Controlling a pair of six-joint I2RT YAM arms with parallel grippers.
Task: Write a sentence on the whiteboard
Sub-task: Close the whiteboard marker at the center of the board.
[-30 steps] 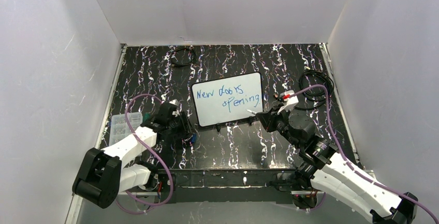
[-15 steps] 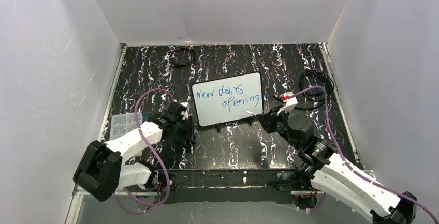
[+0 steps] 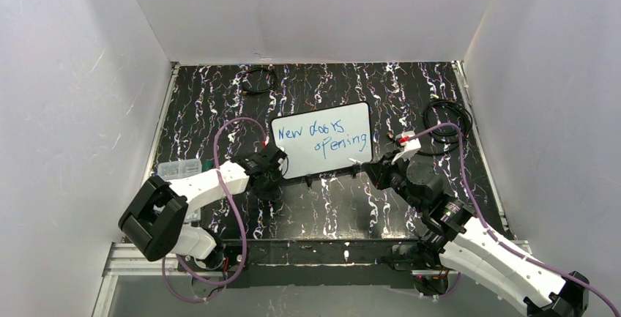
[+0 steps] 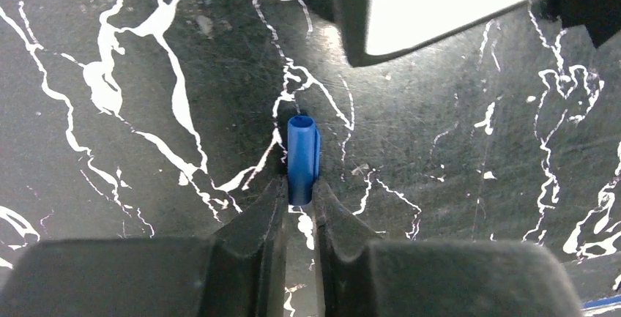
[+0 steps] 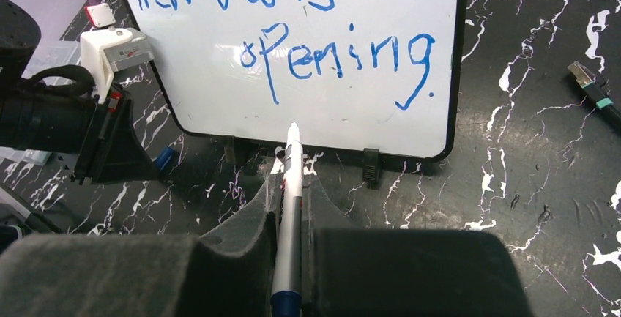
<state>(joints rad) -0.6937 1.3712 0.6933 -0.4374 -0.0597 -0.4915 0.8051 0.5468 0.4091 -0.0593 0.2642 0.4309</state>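
Observation:
The whiteboard [image 3: 329, 162] stands tilted back mid-table, with the sentence [image 3: 322, 135] in blue marker on two lines, "New doors opening". My right gripper [image 5: 291, 185] hovers just off the board's near edge, shut on a white marker [image 5: 288, 251] whose tip points at the board [image 5: 220, 105] below the writing [image 5: 296, 64]. My left gripper [image 4: 299, 189] is at the board's near-left corner [image 4: 454, 2], low over the table. Its fingertips are closed on the end of a small blue marker cap [image 4: 302, 157]. From above, the left gripper [image 3: 272, 165] sits against that corner.
A clear plastic box [image 3: 176, 174] stands at the table's left edge. Black cable coils lie at the back [image 3: 258, 80] and at the right [image 3: 447, 123]. A cable plug [image 5: 593, 86] lies right of the board. White walls enclose three sides.
My left arm has swung right, from beside the plastic box to the board's near-left corner, and its jaws have closed on the blue cap. The right arm has stayed put.

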